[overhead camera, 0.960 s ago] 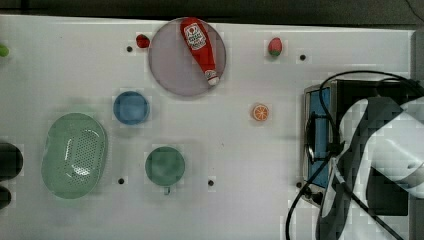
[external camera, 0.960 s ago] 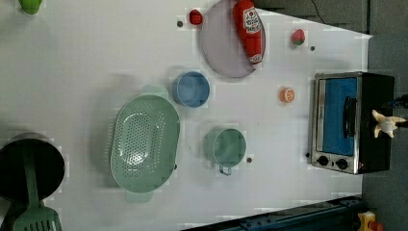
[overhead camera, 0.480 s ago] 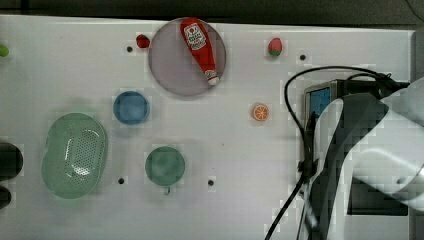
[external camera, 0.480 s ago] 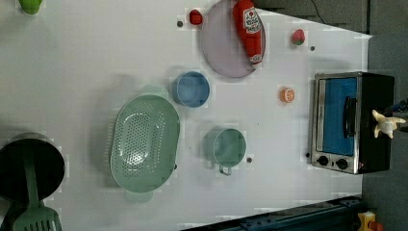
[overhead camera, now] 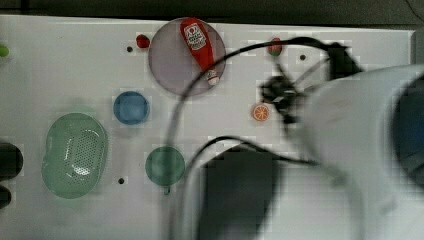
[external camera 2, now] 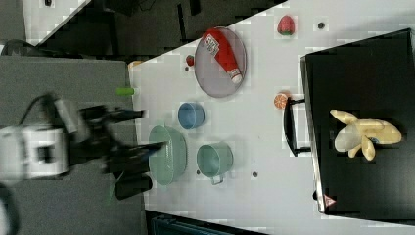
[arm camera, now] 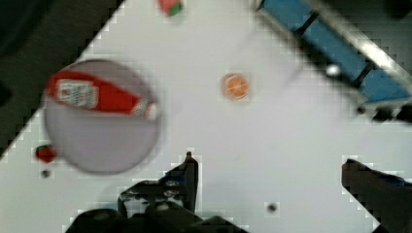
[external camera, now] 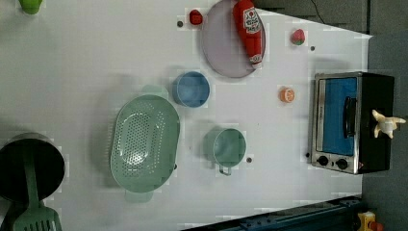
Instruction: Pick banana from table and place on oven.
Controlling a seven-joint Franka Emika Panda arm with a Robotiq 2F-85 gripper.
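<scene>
The pale banana (external camera: 386, 124) with splayed peel strips lies on the black top of the oven (external camera: 353, 120), free of any grip. The right view shows the banana (external camera 2: 364, 134) near the middle of the oven's top (external camera 2: 362, 73). My gripper (external camera 2: 144, 129) hangs far off in the right view's left, above the table's edge by the colander, open and empty. In the wrist view the gripper (arm camera: 272, 170) has its jaws wide apart over the bare white table (arm camera: 291, 136), with the oven's blue door (arm camera: 340, 43) beyond. My blurred white arm (overhead camera: 360, 150) covers the top view's right.
A ketchup bottle (external camera: 250, 29) lies on a purple plate (external camera: 223, 53). An orange slice (external camera: 287, 94) sits before the oven door. A blue bowl (external camera: 191, 89), green colander (external camera: 144, 142), green cup (external camera: 228, 147) and strawberry (external camera: 298, 36) stand on the table. A black pot (external camera: 29, 166) is at the edge.
My arm has swung away from the oven toward the top view's left and looms larger and blurred there. The banana stays put on the oven.
</scene>
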